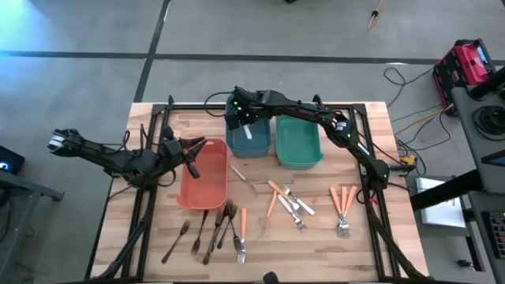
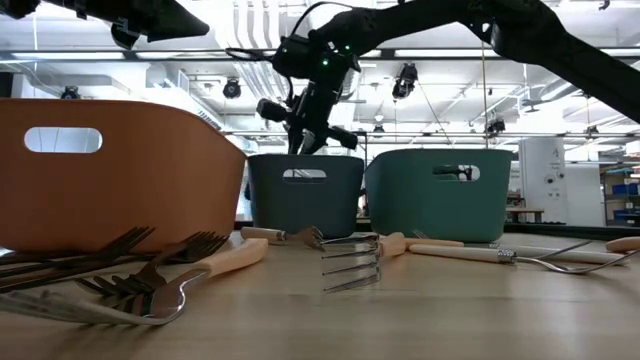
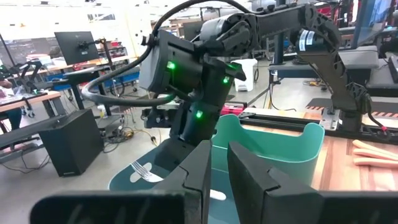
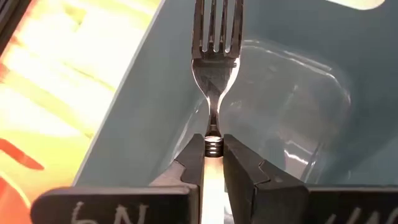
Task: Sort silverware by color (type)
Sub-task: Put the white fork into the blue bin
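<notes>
Currently, my right claw (image 4: 212, 163): clenched on silver fork (image 4: 215, 62), held over blue bin (image 4: 155, 106).
My left claw (image 3: 217, 171): closed, empty, above salmon bin (image 1: 207, 183).
Remaining silverware (image 1: 292, 203): on table (image 1: 316, 244).

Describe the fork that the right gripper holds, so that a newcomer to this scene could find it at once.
Look at the three bins on the table and pick the middle one, the blue bin. The right gripper hangs above it, shut on a silver fork. Unlike the cutlery lying on the table, it is in the air, tines pointing toward the table's far side.
</notes>
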`<state>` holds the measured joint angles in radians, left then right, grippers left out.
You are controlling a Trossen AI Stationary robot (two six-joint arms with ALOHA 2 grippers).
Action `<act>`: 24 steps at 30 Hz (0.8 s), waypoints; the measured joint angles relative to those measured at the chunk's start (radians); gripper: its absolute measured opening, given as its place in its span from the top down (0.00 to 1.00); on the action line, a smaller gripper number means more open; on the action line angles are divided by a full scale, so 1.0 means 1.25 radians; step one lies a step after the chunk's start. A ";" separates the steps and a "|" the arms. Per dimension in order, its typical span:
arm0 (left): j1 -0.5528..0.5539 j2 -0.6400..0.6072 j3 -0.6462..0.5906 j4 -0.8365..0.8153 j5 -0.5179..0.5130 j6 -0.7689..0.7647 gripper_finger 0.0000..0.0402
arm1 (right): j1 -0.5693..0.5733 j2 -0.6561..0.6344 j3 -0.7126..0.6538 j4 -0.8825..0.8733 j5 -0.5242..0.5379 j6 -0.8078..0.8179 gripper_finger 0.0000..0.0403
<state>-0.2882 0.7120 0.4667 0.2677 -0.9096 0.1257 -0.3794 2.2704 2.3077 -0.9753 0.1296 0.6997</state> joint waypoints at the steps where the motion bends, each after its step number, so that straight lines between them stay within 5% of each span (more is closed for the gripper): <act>1: 0.000 0.000 0.000 0.000 0.000 0.000 0.91 | -0.002 0.000 -0.003 0.000 0.001 0.007 0.93; 24: 0.000 0.000 0.000 0.001 0.000 -0.003 0.91 | 0.014 0.035 -0.025 0.021 0.001 0.085 0.93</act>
<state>-0.2882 0.7120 0.4667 0.2684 -0.9092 0.1219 -0.3624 2.3142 2.2758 -0.9488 0.1307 0.8055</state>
